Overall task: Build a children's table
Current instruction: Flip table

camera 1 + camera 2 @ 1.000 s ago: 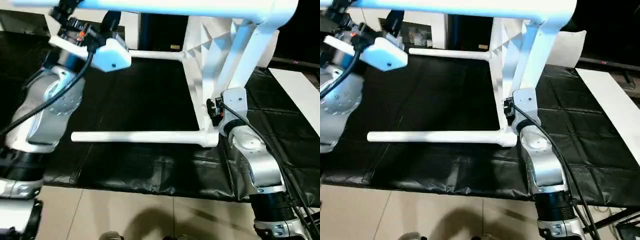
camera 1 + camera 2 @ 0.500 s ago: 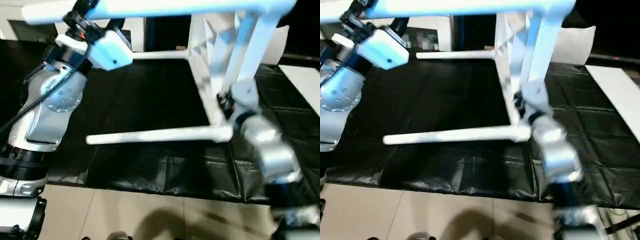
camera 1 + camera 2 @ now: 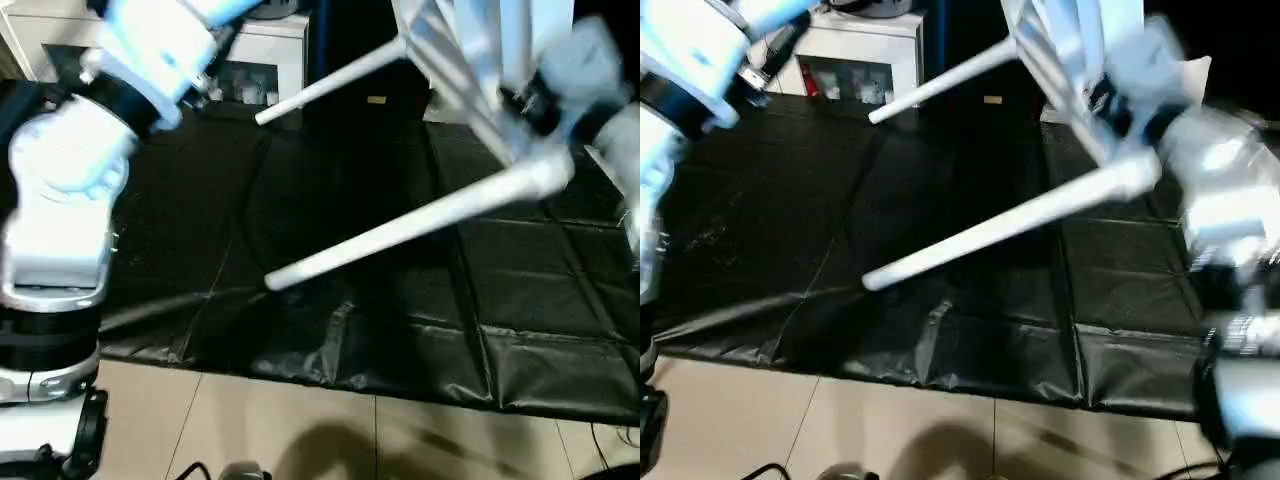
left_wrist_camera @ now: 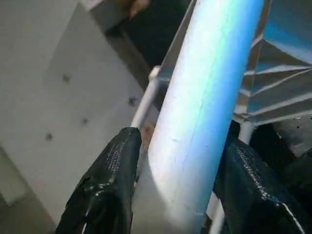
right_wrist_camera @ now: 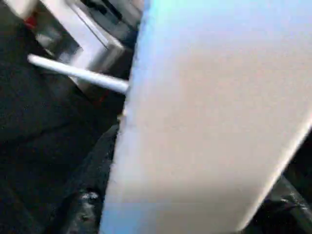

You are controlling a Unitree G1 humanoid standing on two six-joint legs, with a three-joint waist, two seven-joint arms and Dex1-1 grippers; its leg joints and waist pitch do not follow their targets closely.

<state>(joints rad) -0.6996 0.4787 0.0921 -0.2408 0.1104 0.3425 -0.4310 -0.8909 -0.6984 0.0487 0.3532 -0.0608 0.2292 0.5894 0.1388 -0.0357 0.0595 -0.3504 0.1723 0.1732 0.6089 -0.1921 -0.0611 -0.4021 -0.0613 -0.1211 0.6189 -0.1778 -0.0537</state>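
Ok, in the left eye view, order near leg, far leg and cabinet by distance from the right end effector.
From the right end effector:
1. Near leg, just below it.
2. Far leg, to its left.
3. Cabinet, far left, at the back.

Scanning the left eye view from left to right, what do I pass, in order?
Robot's silver left forearm → white cabinet with glass doors → free tip of the nearer long white tapered plastic table leg → ribbed white tabletop underside → blurred silver right arm.
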